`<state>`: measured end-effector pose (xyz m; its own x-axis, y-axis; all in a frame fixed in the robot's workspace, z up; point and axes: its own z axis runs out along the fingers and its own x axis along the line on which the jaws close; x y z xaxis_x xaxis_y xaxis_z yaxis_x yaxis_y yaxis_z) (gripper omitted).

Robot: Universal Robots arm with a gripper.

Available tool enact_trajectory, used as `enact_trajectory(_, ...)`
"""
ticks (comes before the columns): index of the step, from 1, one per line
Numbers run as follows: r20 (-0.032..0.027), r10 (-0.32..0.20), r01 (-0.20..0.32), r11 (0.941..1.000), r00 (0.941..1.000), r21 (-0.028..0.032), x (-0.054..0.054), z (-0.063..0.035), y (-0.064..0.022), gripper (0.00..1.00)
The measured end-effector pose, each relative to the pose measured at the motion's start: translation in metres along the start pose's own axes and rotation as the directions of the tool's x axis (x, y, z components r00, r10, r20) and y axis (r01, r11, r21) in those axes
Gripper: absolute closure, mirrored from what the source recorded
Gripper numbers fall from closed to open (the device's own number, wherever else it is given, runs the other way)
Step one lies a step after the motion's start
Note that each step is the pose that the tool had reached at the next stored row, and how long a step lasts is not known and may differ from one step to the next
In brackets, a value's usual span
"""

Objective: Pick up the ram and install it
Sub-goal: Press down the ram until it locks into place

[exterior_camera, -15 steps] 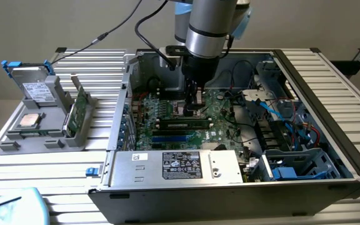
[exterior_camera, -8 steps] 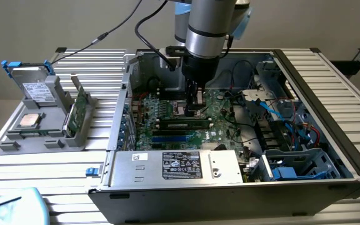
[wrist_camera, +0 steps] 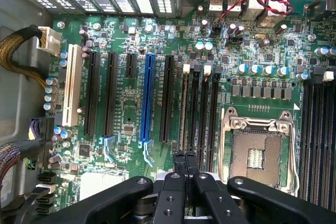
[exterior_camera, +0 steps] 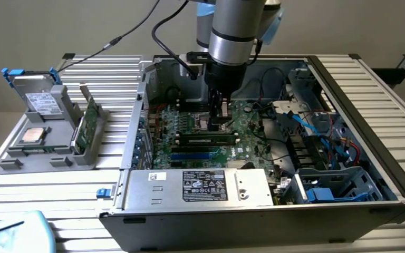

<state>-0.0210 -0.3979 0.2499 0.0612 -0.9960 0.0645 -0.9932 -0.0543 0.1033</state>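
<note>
Hovering closed and empty above the motherboard [wrist_camera: 157, 108], the gripper [wrist_camera: 185, 167] has left the ram [exterior_camera: 204, 140] seated in a slot near the board's middle.

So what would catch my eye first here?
Probably the silver arm reaching down into the open computer case, its jaws shut over the green motherboard. In the wrist view, the blue slot and the empty processor socket stand out. At the exterior view's left, a grey stand holds loose parts.
</note>
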Motion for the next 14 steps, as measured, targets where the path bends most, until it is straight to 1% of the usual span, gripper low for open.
enact_trajectory(5, 0.0000, 0.000, 0.000, 1.0000, 1.0000, 0.0001, 0.000, 0.0000, -0.0001, 0.89)
enact_trajectory(6, 0.0001, 0.000, 0.000, 1.0000, 1.0000, 0.0001, 0.000, -0.0001, -0.0012, 0.89)
enact_trajectory(9, 0.0021, 0.000, 0.000, 1.0000, 1.0000, 0.0002, 0.003, -0.0006, -0.0079, 0.89)
enact_trajectory(14, 0.0062, -0.002, 0.002, 1.0000, 1.0000, 0.0004, 0.007, -0.0020, -0.0234, 0.89)
